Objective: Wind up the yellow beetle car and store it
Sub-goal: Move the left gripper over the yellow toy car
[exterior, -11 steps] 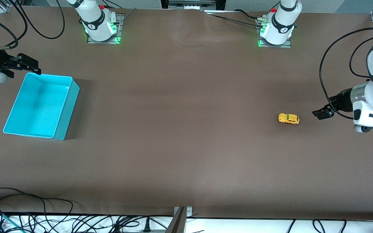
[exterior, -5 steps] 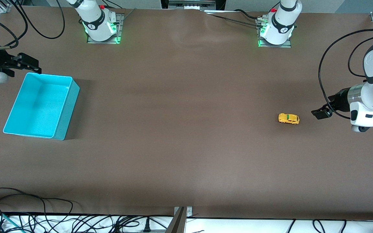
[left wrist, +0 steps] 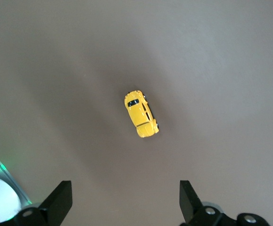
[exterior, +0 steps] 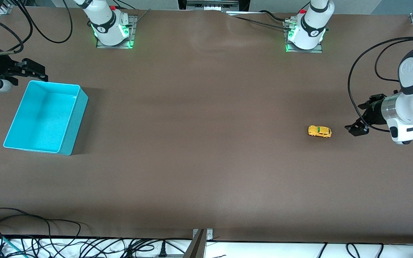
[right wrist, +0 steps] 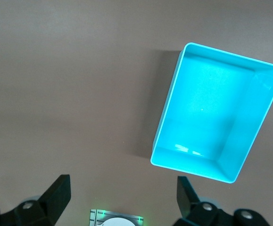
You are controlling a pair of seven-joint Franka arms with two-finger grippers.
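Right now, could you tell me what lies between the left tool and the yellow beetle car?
Only bare table, in the front view, between the left tool and the yellow beetle car.

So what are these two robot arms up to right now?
Nothing is held yet. The left gripper hangs open just beside the tiny yellow toy beetle car, which sits on the brown table. The right gripper waits open at the empty turquoise plastic bin, at the right arm's end.
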